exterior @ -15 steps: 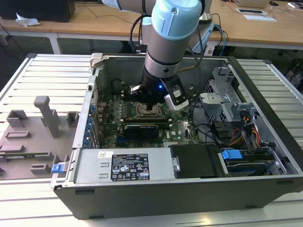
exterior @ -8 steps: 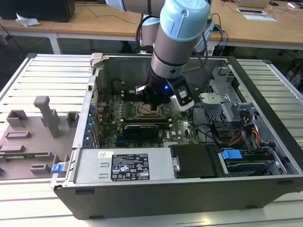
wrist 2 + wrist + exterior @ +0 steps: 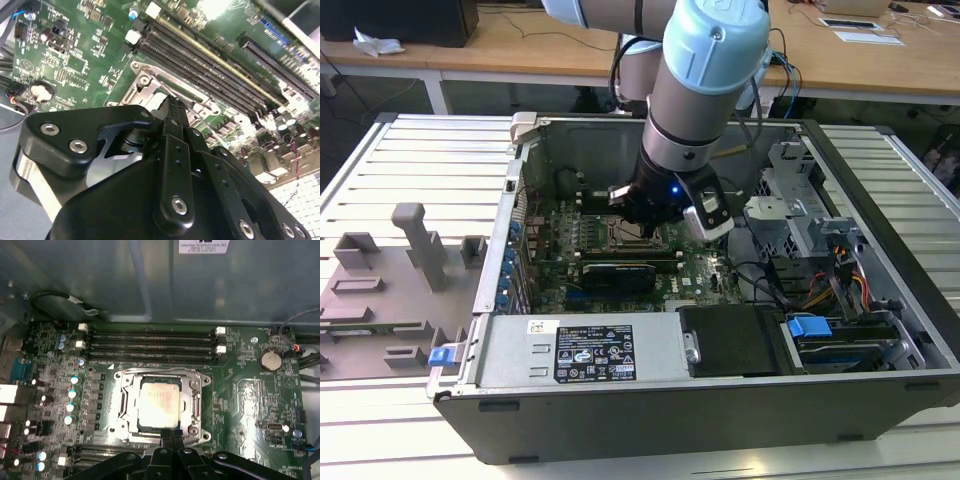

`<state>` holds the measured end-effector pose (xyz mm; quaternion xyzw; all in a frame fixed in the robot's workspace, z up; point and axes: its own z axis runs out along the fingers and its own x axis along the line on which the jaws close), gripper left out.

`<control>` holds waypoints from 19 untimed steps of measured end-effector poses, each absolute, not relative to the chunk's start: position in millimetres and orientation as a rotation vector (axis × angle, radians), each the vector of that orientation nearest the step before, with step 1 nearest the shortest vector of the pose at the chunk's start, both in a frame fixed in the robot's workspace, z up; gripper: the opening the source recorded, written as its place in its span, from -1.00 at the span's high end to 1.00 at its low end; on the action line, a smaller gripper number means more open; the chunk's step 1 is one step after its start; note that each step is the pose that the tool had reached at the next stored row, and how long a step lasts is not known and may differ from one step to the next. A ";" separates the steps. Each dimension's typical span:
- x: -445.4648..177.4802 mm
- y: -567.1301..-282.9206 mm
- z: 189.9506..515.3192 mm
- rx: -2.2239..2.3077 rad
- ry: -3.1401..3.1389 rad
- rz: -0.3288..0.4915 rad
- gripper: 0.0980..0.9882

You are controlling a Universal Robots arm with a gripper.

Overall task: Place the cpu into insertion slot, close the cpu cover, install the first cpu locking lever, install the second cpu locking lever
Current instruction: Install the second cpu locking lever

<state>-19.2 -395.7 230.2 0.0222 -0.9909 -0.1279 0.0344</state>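
Already the cpu (image 3: 159,405) lay flat in the insertion slot (image 3: 196,412), its dull metal top facing up through the window of the cpu cover (image 3: 184,390), which seemed folded down around it, though I could not tell if it was latched. Being square, the chip had no real long axis; its edges ran parallel to the memory slots (image 3: 150,347) just beyond the socket.

The gripper (image 3: 171,436) stood at the socket's edge opposite those slots, fingers drawn together into a narrow tip with nothing between them. I judged that closed, pointed form suited pressing or nudging a thin part at the socket's rim rather than grasping.

Seen from outside, the arm (image 3: 705,90) reached straight down into the computer case (image 3: 650,420) over the socket.
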 end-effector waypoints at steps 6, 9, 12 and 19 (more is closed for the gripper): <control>-27.9 -404.6 227.7 0.069 -3.046 -0.402 0.98; -46.7 -406.6 217.6 0.069 -3.045 -0.409 0.98; -63.5 -406.7 209.1 0.073 -3.044 -0.413 0.98; -74.3 -405.9 204.2 0.094 -3.042 -0.412 0.98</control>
